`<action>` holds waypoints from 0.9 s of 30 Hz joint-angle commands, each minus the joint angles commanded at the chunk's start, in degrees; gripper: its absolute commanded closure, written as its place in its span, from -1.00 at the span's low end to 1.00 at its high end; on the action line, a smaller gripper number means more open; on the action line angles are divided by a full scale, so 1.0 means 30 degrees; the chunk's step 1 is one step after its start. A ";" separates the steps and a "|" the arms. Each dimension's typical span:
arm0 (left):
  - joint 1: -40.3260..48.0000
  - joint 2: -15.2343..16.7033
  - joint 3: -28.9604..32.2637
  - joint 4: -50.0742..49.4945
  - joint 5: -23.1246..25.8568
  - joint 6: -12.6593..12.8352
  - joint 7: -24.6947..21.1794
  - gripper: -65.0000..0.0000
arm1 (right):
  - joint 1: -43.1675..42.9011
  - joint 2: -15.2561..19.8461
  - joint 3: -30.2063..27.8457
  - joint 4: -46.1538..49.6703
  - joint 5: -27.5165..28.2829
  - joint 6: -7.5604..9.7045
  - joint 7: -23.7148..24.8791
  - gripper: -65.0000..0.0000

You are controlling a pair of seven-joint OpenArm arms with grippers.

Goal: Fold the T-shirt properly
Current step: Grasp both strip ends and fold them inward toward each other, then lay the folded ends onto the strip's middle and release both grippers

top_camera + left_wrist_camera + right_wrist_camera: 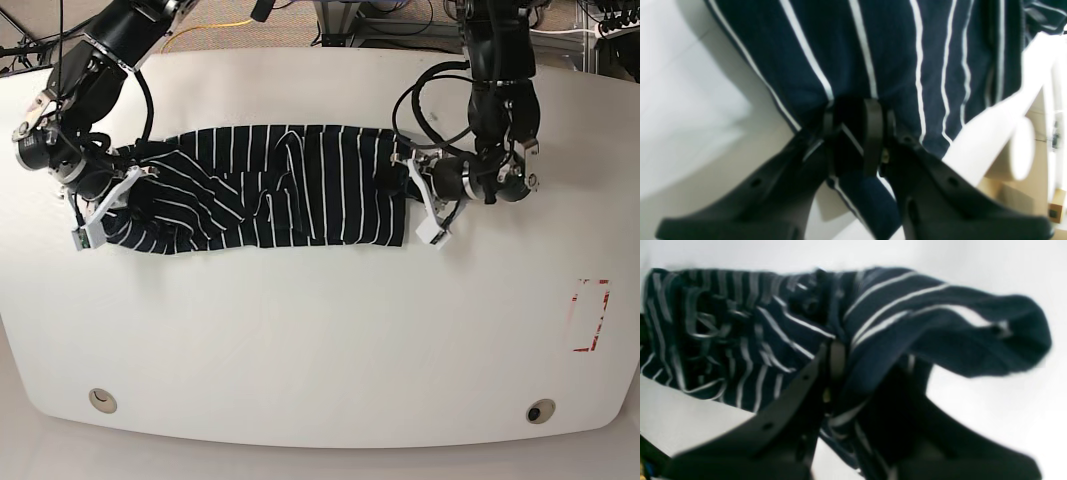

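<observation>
Left pincer (853,133): black fingers clamped on a pinch of the soft dark navy T-shirt with thin white stripes (873,60), fabric bunched between the pads; a fold of it hangs below the fingers. In base view this pincer (400,182) sits at the shirt's edge on that view's right, arm coming in from the far side w/ black cables looped above.

Right pincer (836,373): wrist pic is blurred, but it looks closed on a thick wad of the same cloth, one lobe of fabric lifted and drooping off to the side. In base view it (128,185) is at the shirt's opposite end, view's left, cloth bunched up around it.

T-shirt (270,190) lies stretched sideways betw. the two pincers on the white rounded bench (320,340), far half of it; middle is rumpled w/ diagonal creases, near edge fairly straight. Red-outlined rectangle mark (590,315) on the bench, well apart from the shirt toward view's right. Two small round fittings (100,400) near the bench's front edge.
</observation>
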 joint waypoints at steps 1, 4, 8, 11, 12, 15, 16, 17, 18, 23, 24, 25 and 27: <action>-0.0147 0.0322 0.0000 -0.0029 0.0527 0.0000 0.0000 0.71 | -0.0205 -0.0059 -0.0586 0.0527 0.0000 0.0000 0.0000 1.00; -0.0527 0.1084 0.0029 -0.0059 0.1817 0.0000 0.0000 0.71 | -0.0469 -0.0733 -0.2344 0.1231 0.0264 0.0000 0.0000 1.00; -0.0674 0.1700 0.0557 -0.0059 0.2579 0.0000 0.0000 0.71 | -0.0762 -0.1377 -0.3868 0.1436 0.2315 0.0000 0.0000 1.00; -0.0703 0.1729 0.1231 -0.0352 0.2579 0.0000 -0.0498 0.71 | -0.0850 -0.2315 -0.4777 0.1465 0.2872 0.0000 0.0000 1.00; -0.0703 0.1729 0.1407 -0.0440 0.2579 0.0000 -0.0733 0.71 | -0.0850 -0.2579 -0.5011 0.1465 0.2872 0.0000 0.0000 1.00; -0.0645 0.1729 0.1465 -0.0498 0.2608 0.0000 -0.1172 0.71 | -0.0850 -0.3253 -0.5656 0.1407 0.2813 0.0000 0.0073 1.00; -0.0615 0.1729 0.1465 -0.0674 0.2608 0.0000 -0.1231 0.71 | -0.0850 -0.3546 -0.5949 0.1407 0.2784 0.0000 0.0073 1.00; -0.0615 0.1729 0.1465 -0.0850 0.2608 0.0000 -0.1231 0.71 | -0.0850 -0.3751 -0.6212 0.1407 0.2784 0.0000 0.0073 1.00; -0.0615 0.1729 0.1465 -0.0996 0.2608 0.0000 -0.1260 0.71 | -0.0850 -0.3927 -0.6418 0.1407 0.2784 0.0000 0.0073 1.00; -0.0615 0.1729 0.1377 -0.1377 0.2549 0.0000 -0.1319 0.71 | -0.0850 -0.4366 -0.7473 0.1348 0.2755 0.0000 0.0571 1.00; -0.0615 0.1729 0.1377 -0.1377 0.2520 0.0000 -0.1319 0.71 | -0.0850 -0.4366 -0.7766 0.1143 0.2637 0.0000 0.0894 1.00; -0.0615 0.1729 0.1377 -0.1377 0.2491 0.0000 -0.1319 0.71 | -0.0821 -0.4366 -0.8000 0.0821 0.2403 0.0000 0.1011 1.00; -0.0645 0.1729 0.1377 -0.1377 0.2462 0.0000 -0.1319 0.71 | -0.0440 -0.4337 -0.8498 0.0088 0.1758 0.0000 0.1304 0.92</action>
